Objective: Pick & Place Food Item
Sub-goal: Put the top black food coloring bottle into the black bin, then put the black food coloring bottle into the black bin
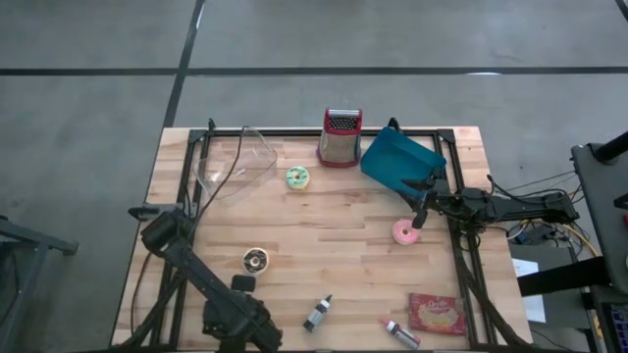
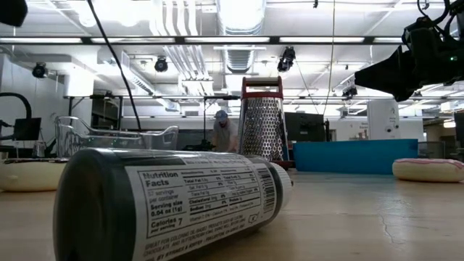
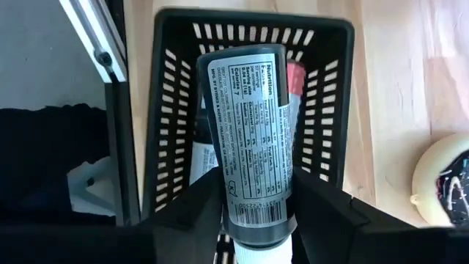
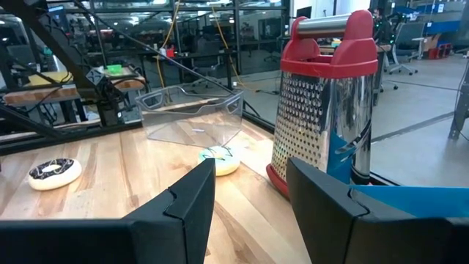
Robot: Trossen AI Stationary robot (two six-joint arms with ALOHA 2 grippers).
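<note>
While both arms hang over the table, the scene reads:
left gripper (image 3: 253, 213): near-left corner, fingers clamped on a dark bottle (image 3: 249, 139) above a black basket (image 3: 322, 110)
right gripper (image 1: 420, 214): right side, fingers apart, empty, just beside the pink donut (image 1: 404, 232)
grater (image 1: 340, 136): far centre, upright, left of the blue bin (image 1: 397, 160)

Two matte-black jointed arms; left end effector (image 3: 253, 220) with angular black fingers; right end effector (image 4: 249, 198) alike.
</note>
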